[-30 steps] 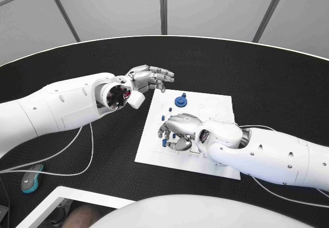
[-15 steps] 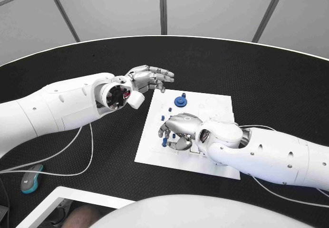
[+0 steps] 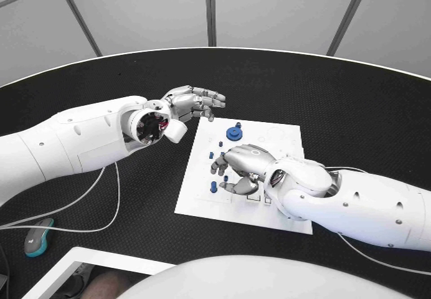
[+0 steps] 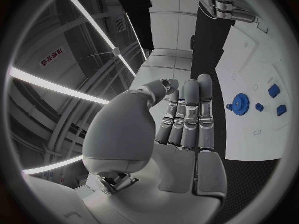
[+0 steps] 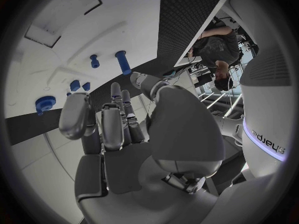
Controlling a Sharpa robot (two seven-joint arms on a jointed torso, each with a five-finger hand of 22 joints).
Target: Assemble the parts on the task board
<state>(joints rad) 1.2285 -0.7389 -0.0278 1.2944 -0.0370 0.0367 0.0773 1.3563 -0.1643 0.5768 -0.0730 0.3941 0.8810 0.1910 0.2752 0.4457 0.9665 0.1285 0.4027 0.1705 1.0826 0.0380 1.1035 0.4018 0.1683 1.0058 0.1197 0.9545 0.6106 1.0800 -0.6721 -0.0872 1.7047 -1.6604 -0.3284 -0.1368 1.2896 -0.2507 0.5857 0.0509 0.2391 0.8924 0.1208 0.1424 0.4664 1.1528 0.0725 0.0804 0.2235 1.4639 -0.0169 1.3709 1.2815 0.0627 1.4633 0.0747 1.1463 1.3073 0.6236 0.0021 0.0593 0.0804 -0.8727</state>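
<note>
Black desk (image 3: pixel 108 81) carries the white task board (image 3: pixel 278 134) in its middle. Right hand (image 3: pixel 238 167) hangs low over the board with its fingers curled down, and it holds nothing. Small blue parts (image 3: pixel 212 185) sit on the board just beside its fingertips. A round blue gear part (image 3: pixel 235 132) stands on the board just past the right hand, between the two hands. Left hand (image 3: pixel 191 103) floats above the desk near the board's far corner, close to the gear but not touching it. Its fingers are reaching outward, only slightly bent, with nothing in them. Beside the left arm, a white cable (image 3: pixel 108 212) lies on the desk
</note>
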